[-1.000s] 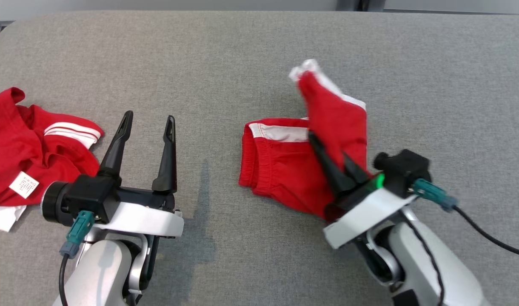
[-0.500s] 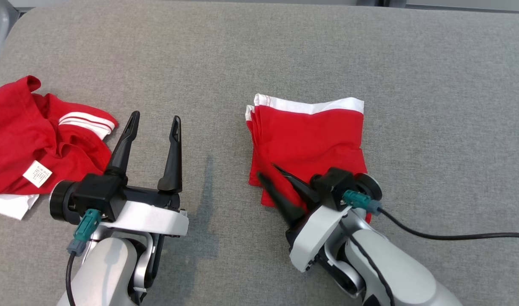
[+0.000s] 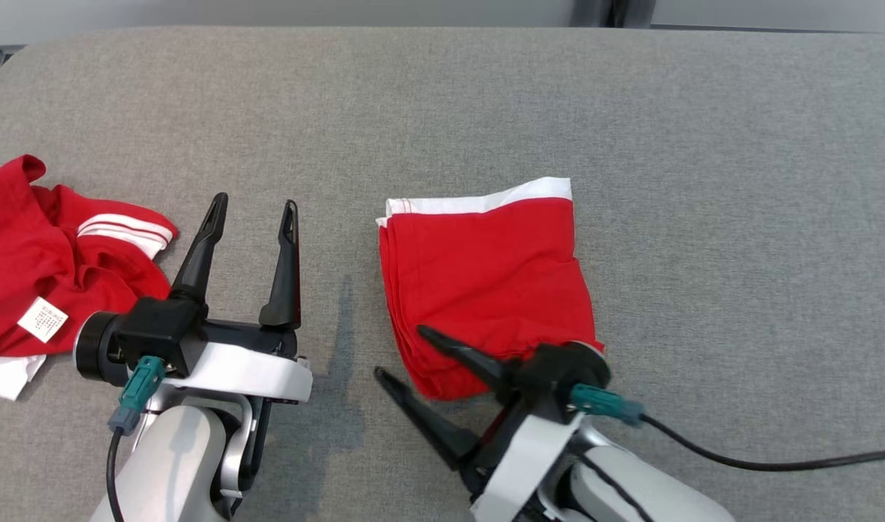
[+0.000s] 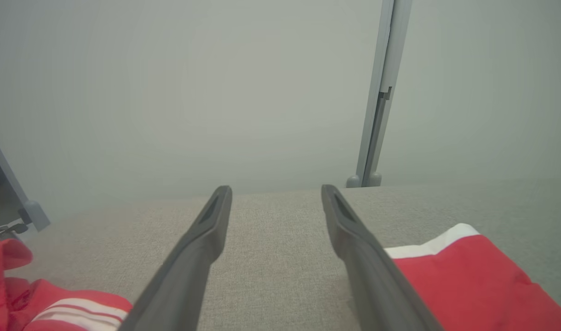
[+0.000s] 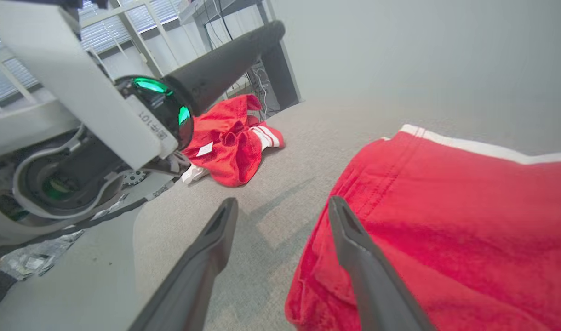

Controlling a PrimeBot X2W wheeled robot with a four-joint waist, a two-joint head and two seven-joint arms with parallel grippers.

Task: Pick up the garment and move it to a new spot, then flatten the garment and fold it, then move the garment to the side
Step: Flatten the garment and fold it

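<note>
The red garment (image 3: 486,283) with a white band along its far edge lies folded flat in the middle of the grey padded table (image 3: 704,145). My right gripper (image 3: 399,351) stands open at the fold's near-left corner: one finger lies over the red cloth, the other over bare table, and nothing is gripped. In the right wrist view, the right gripper (image 5: 283,200) has the garment (image 5: 446,220) under its right-hand finger. My left gripper (image 3: 254,200) is open and empty, left of the garment. In the left wrist view, the left gripper (image 4: 276,188) has the garment (image 4: 469,276) at the lower right.
A second red garment (image 3: 51,261) with white stripes and a label lies crumpled at the table's left edge, left of my left arm; the crumpled garment (image 5: 230,138) lies beyond my left arm (image 5: 78,115) in the right wrist view. A pale wall and a post (image 4: 377,115) stand behind the table.
My right gripper has opened and let go of the garment, which now lies folded flat. That gripper has drawn back to the near-left corner. The head camera shifted slightly; the left arm kept still.
</note>
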